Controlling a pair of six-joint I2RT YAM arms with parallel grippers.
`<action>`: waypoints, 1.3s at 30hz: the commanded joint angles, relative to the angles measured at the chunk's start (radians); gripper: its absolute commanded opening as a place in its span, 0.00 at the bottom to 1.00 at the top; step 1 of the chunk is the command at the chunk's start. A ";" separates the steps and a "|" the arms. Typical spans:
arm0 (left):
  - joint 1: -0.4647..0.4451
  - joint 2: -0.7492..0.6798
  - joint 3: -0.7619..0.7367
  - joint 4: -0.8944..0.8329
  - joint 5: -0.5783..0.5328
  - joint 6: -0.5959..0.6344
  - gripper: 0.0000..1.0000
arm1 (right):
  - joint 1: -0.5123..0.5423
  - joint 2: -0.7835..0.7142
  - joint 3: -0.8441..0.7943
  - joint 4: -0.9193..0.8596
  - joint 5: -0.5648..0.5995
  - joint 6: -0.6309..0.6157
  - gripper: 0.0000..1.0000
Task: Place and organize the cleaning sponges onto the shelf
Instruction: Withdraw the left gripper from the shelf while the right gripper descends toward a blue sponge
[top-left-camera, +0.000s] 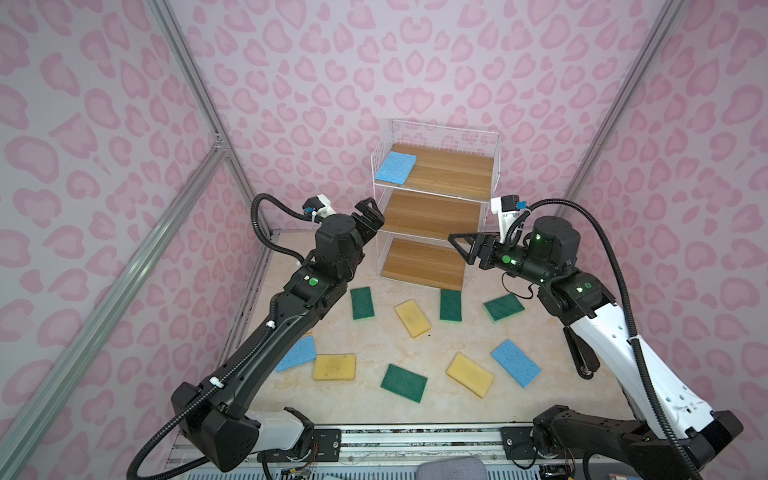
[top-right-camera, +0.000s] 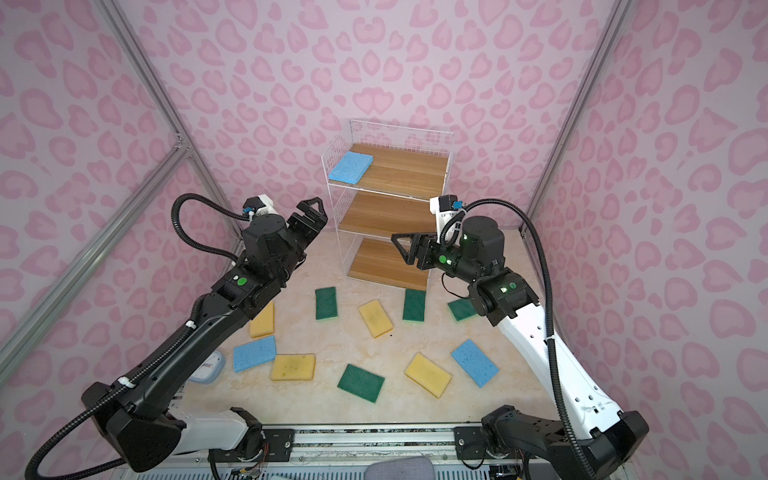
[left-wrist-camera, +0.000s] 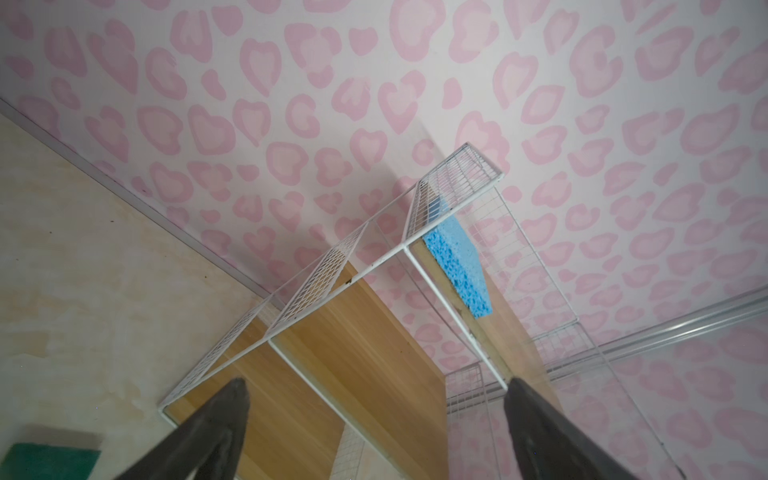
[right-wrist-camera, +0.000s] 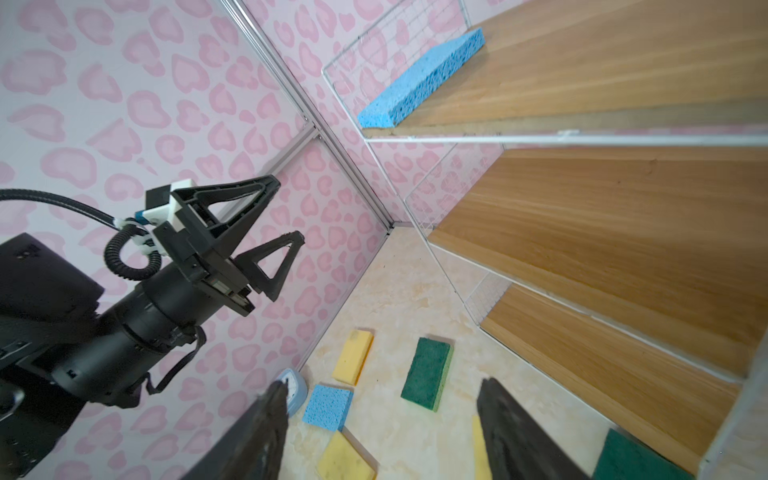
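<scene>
a blue sponge (top-left-camera: 395, 167) lies flat on the shelf (top-left-camera: 453, 170) top board, other sponges (top-left-camera: 412, 318) scattered in front.

Walls (top-left-camera: 291, 62) pale with pink leopard spots; shelf (top-left-camera: 453, 174) white wire, light brown boards; upper-centre sponge (top-left-camera: 395, 167) speckled light blue; lower down, dark green sponges (top-left-camera: 362, 303), pale yellow sponges (top-left-camera: 412, 318), blue sponges (top-left-camera: 515, 362) on cream marbled table (top-left-camera: 370, 340)

Walls (top-left-camera: 415, 62) covered with pink leopard-spot wallpaper are shown on three sides, joined by silver metal struts (top-left-camera: 195, 83). A cream marble-patterned tabletop (top-left-camera: 374, 345) is seen below. A small round white-and-blue object (top-right-camera: 206, 368), partly hidden, lies near its left edge. A metal rail (top-left-camera: 415, 436) and a grey cushion (top-left-camera: 451, 468) are seen along the front.
</scene>
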 joint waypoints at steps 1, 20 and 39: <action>0.001 -0.079 -0.090 -0.023 0.069 0.162 0.97 | 0.030 -0.010 -0.031 -0.053 0.061 -0.043 0.73; -0.013 -0.201 -0.529 -0.055 0.281 0.260 0.93 | 0.073 -0.241 -0.538 -0.209 0.458 0.094 0.70; -0.076 0.002 -0.636 -0.005 0.199 0.270 0.94 | -0.299 -0.292 -0.897 -0.124 0.377 0.190 0.75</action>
